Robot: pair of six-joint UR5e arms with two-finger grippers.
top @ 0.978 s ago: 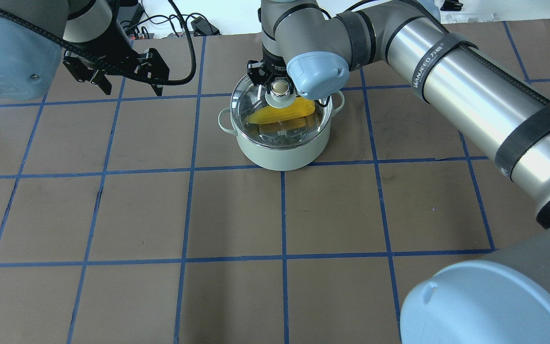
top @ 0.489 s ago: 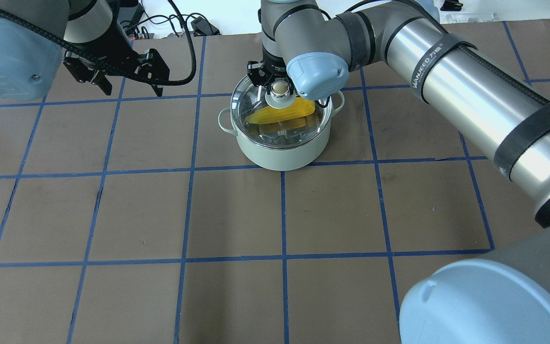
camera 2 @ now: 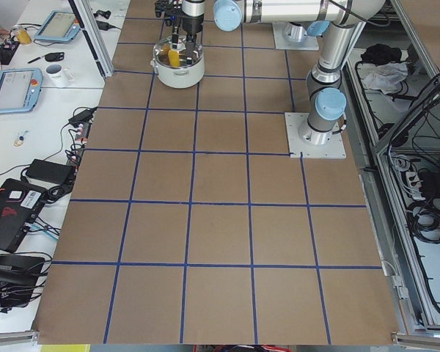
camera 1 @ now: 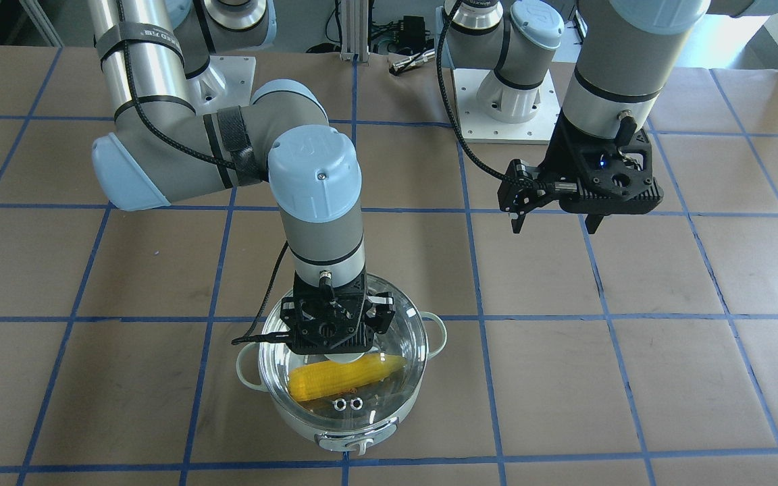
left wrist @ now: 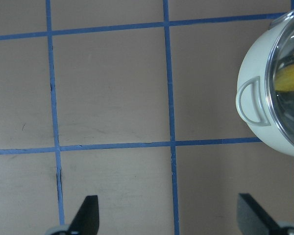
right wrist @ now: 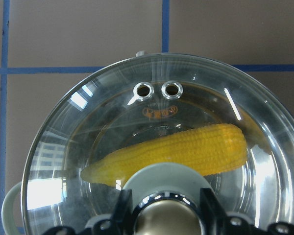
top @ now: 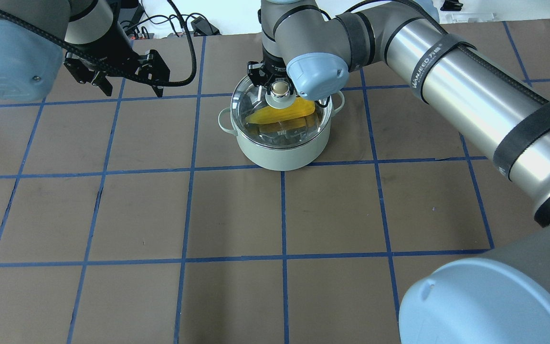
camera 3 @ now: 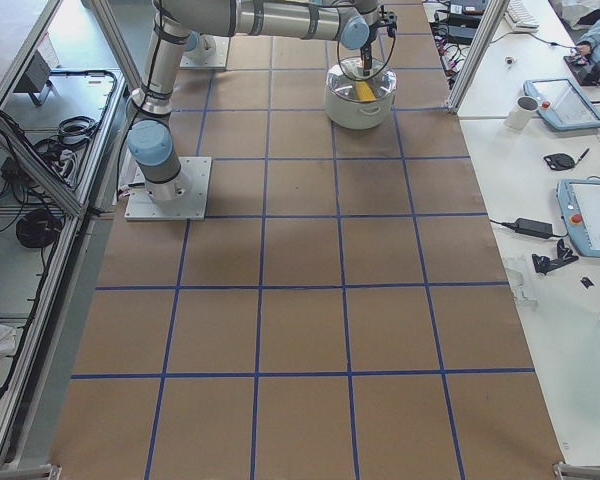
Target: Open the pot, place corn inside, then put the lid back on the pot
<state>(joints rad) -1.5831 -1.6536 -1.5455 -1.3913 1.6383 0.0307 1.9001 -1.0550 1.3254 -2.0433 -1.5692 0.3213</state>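
The pale mint-green pot stands at the far middle of the table; in the front view it is at the near side, left of the middle. The yellow corn lies inside it, seen through the clear glass lid, which sits on the pot's rim. My right gripper comes straight down on the lid's knob. In the right wrist view its fingers hug the knob on both sides, above the corn. My left gripper is open and empty, hanging above the table to the left of the pot.
Brown table surface with blue tape grid lines. Cables and power bricks lie beyond the far edge. The two arm bases stand on the robot's side of the table.
My left gripper has not moved. The right gripper, lid, pot and corn have not visibly moved.
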